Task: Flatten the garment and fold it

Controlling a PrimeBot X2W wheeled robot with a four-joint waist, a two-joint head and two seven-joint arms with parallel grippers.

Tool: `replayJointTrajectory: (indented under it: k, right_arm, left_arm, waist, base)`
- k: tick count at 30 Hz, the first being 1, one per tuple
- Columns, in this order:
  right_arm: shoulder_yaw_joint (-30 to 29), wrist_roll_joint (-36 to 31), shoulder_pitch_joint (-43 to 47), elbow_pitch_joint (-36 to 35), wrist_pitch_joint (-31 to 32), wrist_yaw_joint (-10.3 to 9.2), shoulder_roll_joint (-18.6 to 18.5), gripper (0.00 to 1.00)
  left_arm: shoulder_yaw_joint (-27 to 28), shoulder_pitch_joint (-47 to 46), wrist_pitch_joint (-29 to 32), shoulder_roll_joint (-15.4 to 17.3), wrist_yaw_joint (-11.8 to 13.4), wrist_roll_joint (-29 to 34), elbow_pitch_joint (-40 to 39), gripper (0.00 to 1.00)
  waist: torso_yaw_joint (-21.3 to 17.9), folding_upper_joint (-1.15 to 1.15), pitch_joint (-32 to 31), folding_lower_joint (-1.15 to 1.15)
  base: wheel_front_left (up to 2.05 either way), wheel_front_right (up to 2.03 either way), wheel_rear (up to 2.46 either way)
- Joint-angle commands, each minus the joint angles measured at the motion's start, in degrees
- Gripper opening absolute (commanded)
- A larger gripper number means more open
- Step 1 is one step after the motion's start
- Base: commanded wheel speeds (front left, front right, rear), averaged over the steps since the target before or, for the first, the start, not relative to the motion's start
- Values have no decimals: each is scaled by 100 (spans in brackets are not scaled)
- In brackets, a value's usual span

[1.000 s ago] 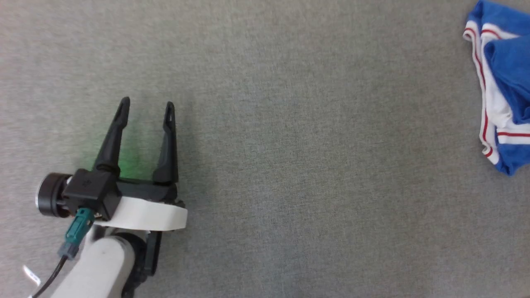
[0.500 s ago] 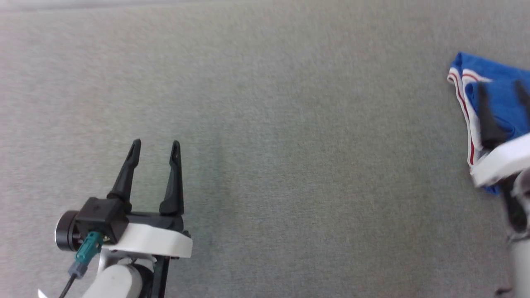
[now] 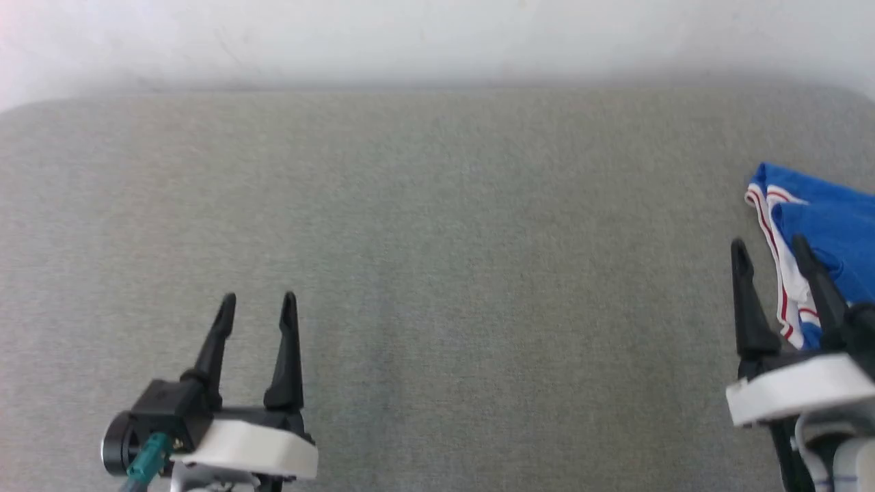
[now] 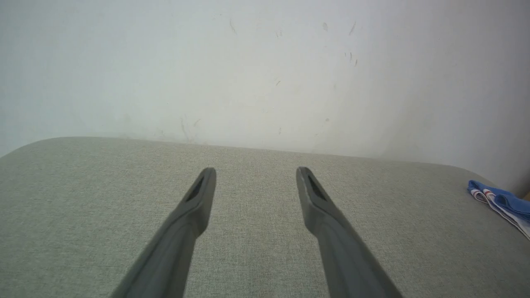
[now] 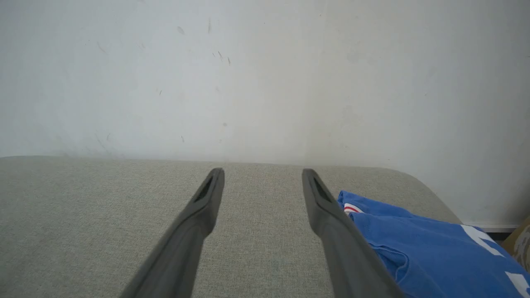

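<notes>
The view is tilting upward, and the right gripper (image 3: 767, 241) is hanging spread and empty just beside the garment (image 3: 830, 225), the left gripper (image 3: 259, 296) gaping well apart from it, while that soft, light-looking jersey, bunched at the grey surface's (image 3: 437, 205) right end, is inviting a pinch at its striped edge.

Grey woven fabric covers the table (image 3: 437, 239), whose far edge runs straight and then curves away at rounded corners. Close behind it stands a pale, off-white wall (image 4: 265, 62), flecked with small dark scuffs and scratches. The light is soft and even, leaving a faint shadow along the wall's base. In the right wrist view a pale skirting strip (image 5: 490, 227) runs along the wall's foot.
</notes>
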Motion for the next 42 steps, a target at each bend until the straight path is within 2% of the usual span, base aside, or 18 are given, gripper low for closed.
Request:
replayJointTrajectory:
  k: [1, 6, 14, 24, 29, 32, 33, 42]
  right_arm:
    - [-18, -127, 162, -60, -133, -12, 53, 100]
    - [-168, -481, 615, 141, -535, -12, 122, 100]
    - [-147, -103, 954, 689, -883, -12, 130, 100]
    - [-27, -34, 864, 884, -951, -12, 131, 100]
    - [-11, -25, 851, 909, -955, -12, 131, 100]
    - [-4, -18, 844, 927, -963, -12, 131, 100]
    - [-22, -51, 885, 927, -930, 0, 110, 0]
    - [-3, -79, 857, 919, -879, -1, 106, 0]
  left_arm:
    - [26, 119, -42, -30, -32, -24, 38, 100]
    - [-32, 301, -64, -109, -130, 68, 309, 100]
    - [4, 577, -75, -372, -355, 154, 633, 100]
    - [217, 671, -77, -638, -673, 323, 808, 100]
    - [296, 680, -77, -705, -761, 384, 864, 100]
    - [403, 693, -77, -772, -719, 423, 930, 100]
    - [387, 655, -48, -772, -742, 386, 923, 0]
    - [468, 629, 21, -827, -801, 494, 929, 0]
  waist:
    - [228, 0, -319, 1]
    - [355, 0, -529, 1]
    - [458, 0, -772, 1]
    - [450, 0, -790, 1]
    - [433, 0, -747, 1]
    - [423, 0, -734, 1]
    - [424, 0, -733, 2]
    - [417, 0, -744, 2]
  base:
    - [0, 0, 0]
    - [0, 0, 0]
    - [0, 0, 0]
    - [0, 0, 0]
    - [0, 0, 0]
    - [0, 0, 0]
    - [0, 0, 0]
    - [0, 0, 0]
